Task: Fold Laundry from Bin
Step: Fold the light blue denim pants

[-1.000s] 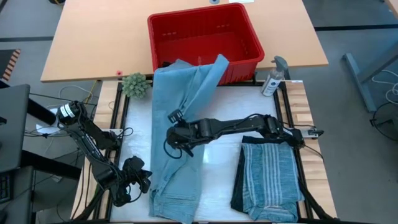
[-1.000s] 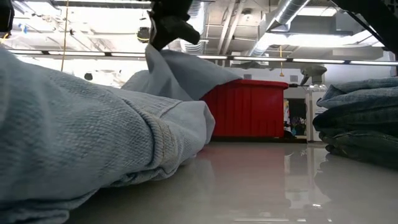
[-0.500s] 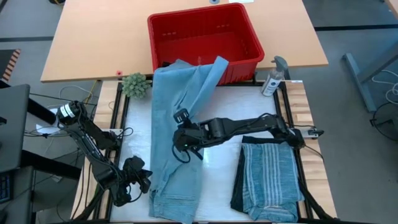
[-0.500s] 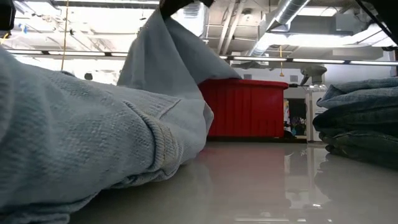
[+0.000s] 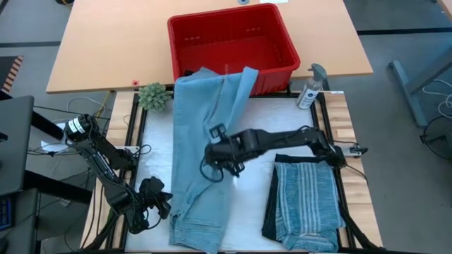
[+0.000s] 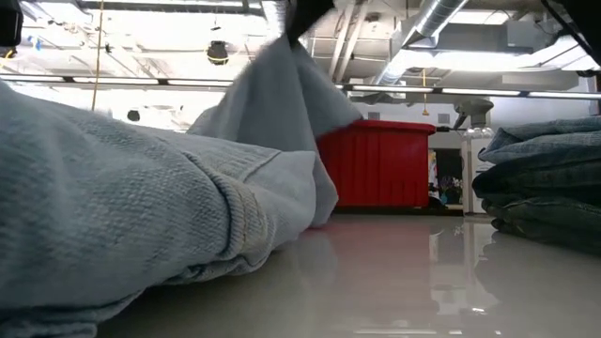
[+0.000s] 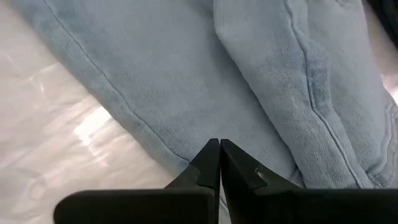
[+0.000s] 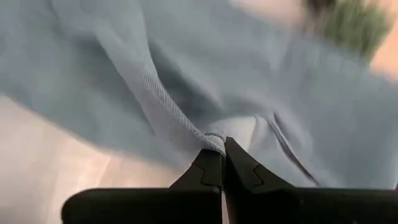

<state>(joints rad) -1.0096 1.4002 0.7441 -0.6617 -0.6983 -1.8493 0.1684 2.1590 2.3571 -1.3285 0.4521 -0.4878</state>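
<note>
One fold pinched: my right gripper (image 5: 214, 131) clamps the light blue jeans (image 5: 191, 134), whose length runs bin-to-front beneath it.

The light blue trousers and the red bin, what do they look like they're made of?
The light blue trousers: woven cotton denim by the look, matte, with a visible twill grain and stitched seams in the left wrist view. The red bin: probably moulded plastic, slightly glossy, with ribbed walls and a rolled rim.
</note>
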